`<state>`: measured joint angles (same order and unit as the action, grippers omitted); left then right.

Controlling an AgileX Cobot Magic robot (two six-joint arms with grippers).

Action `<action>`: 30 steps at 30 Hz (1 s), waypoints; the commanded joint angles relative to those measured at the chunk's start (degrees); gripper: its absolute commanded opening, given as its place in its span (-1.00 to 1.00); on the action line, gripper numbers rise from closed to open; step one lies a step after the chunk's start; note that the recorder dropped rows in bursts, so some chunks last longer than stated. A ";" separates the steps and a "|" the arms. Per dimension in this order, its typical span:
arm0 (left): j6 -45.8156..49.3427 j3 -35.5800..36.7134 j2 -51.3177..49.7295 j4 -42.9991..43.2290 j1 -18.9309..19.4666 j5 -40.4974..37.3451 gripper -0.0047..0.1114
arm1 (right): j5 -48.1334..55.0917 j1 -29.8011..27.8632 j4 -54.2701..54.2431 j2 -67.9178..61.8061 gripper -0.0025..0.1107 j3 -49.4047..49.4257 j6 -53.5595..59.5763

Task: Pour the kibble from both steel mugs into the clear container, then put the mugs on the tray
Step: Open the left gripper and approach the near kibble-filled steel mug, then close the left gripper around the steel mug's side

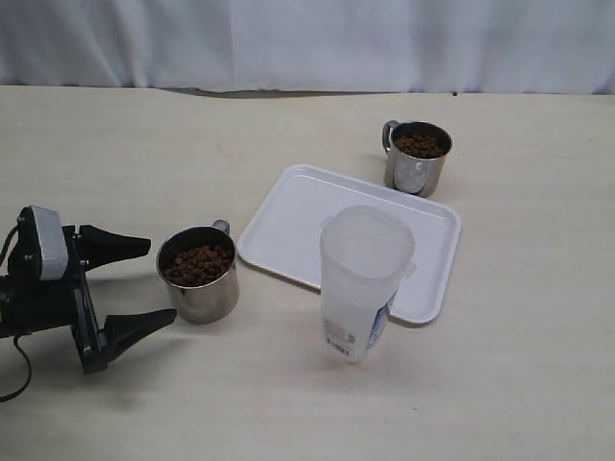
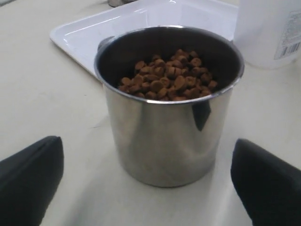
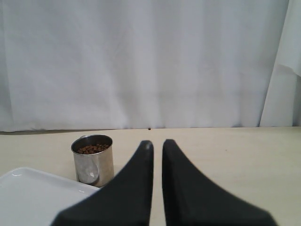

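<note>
One steel mug (image 1: 199,274) (image 2: 169,122) full of kibble (image 1: 199,263) (image 2: 169,77) stands left of the white tray (image 1: 288,216). My left gripper (image 1: 160,279) (image 2: 146,155) is open, low on the table, with its fingers just short of this mug and neither touching it. The second steel mug (image 1: 418,158) (image 3: 93,160), also holding kibble (image 1: 420,145), stands behind the tray's far corner. The clear container (image 1: 363,283) (image 2: 270,28) stands upright and lidless at the tray's near edge. My right gripper (image 3: 157,143) is shut and empty, and the exterior view does not show it.
A white curtain (image 1: 307,43) hangs along the table's far edge. Beige tabletop (image 1: 519,365) stretches to the right of the container and the tray. The left arm's black body (image 1: 43,288) lies at the left edge of the exterior view.
</note>
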<state>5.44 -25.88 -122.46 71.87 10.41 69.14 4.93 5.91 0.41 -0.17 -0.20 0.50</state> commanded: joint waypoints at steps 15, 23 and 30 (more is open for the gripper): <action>-6.16 -4.92 -3.88 5.21 -1.67 0.82 0.59 | -0.37 0.29 0.01 0.17 -0.86 0.20 -0.02; -8.49 -9.63 -3.88 1.91 -8.75 0.82 0.59 | -0.37 0.29 0.01 0.17 -0.86 0.20 -0.02; -9.47 -10.48 -3.97 0.00 -11.08 0.82 0.59 | -0.37 0.29 0.01 0.17 -0.86 0.20 -0.02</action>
<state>-3.00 -36.13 -126.26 73.15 -0.28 69.36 4.93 5.91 0.41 -0.17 -0.20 0.50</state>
